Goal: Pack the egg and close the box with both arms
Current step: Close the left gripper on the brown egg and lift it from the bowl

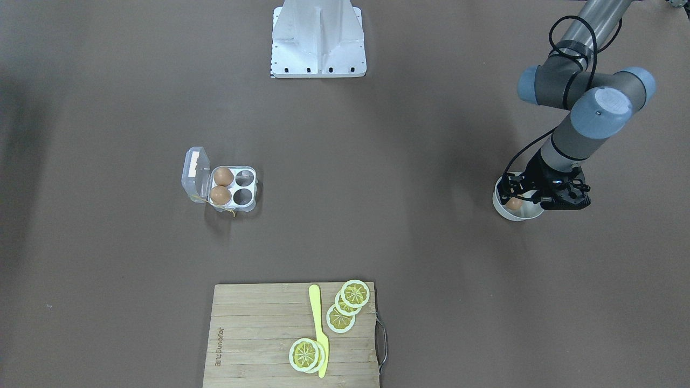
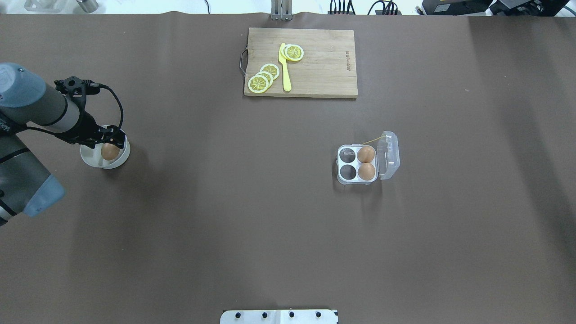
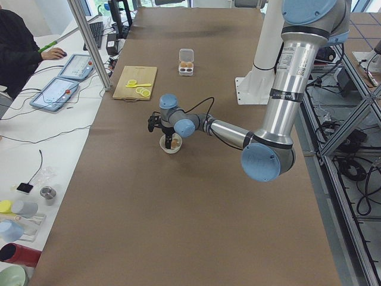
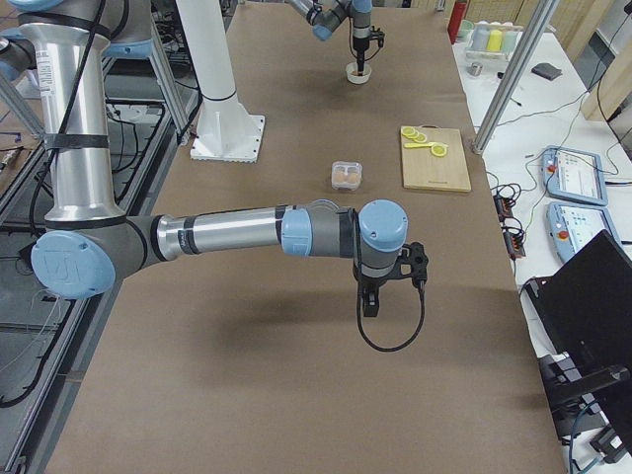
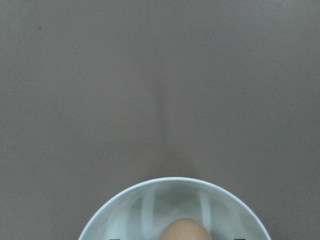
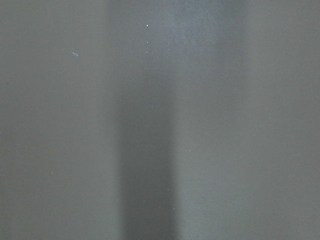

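Note:
The egg (image 2: 109,151) lies in a white bowl (image 2: 122,158) at the table's left side. My left gripper (image 2: 106,145) reaches down into the bowl with its fingers on either side of the egg, apart and wider than it. The left wrist view shows the egg's top (image 5: 183,230) inside the bowl's rim (image 5: 175,180). The box (image 2: 345,179) stands right of centre with its clear lid (image 2: 389,155) open; two eggs fill the cells by the lid and two cells are empty. My right gripper (image 4: 369,304) shows only in the exterior right view, above bare table; I cannot tell its state.
A wooden cutting board (image 2: 324,67) with lemon slices (image 2: 263,77) and a yellow knife (image 2: 285,67) lies at the far edge. The white robot base (image 1: 318,37) stands at the near edge. Brown table surface lies between bowl and box.

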Controlling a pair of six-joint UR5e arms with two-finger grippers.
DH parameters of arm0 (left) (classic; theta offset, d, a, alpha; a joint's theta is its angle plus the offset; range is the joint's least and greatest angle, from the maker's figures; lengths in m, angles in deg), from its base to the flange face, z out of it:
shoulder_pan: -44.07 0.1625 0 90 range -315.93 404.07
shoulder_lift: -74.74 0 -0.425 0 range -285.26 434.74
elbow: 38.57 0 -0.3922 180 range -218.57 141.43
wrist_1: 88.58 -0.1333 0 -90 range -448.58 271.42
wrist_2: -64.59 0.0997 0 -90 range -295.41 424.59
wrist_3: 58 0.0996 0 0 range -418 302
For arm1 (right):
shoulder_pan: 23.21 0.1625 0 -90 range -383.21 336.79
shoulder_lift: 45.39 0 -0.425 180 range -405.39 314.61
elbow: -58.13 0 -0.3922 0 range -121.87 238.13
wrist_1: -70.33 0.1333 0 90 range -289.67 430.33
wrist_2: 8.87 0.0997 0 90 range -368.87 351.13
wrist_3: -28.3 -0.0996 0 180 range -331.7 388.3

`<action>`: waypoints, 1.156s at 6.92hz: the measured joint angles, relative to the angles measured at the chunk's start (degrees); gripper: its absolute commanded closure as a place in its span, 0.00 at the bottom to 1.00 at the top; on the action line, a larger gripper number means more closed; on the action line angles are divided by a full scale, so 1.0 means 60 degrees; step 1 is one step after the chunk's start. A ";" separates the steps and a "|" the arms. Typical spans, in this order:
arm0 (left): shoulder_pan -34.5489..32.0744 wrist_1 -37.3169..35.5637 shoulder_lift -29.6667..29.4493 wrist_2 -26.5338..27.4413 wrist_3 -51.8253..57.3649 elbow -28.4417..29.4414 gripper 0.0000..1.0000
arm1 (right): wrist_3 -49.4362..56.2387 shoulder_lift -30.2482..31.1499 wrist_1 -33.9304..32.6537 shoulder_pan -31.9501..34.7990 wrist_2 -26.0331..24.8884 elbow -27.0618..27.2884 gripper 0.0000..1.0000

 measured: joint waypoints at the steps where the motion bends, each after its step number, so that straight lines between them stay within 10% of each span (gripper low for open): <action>1: 0.0038 0.0000 0.0005 -0.0001 0.0000 0.0006 0.19 | 0.0000 0.0000 -0.0007 0.0000 0.0005 -0.0001 0.00; 8: 0.0231 0.0011 0.0247 -0.0042 0.0009 -0.0223 0.22 | 0.0029 -0.0014 0.0002 0.0000 0.0008 0.0014 0.00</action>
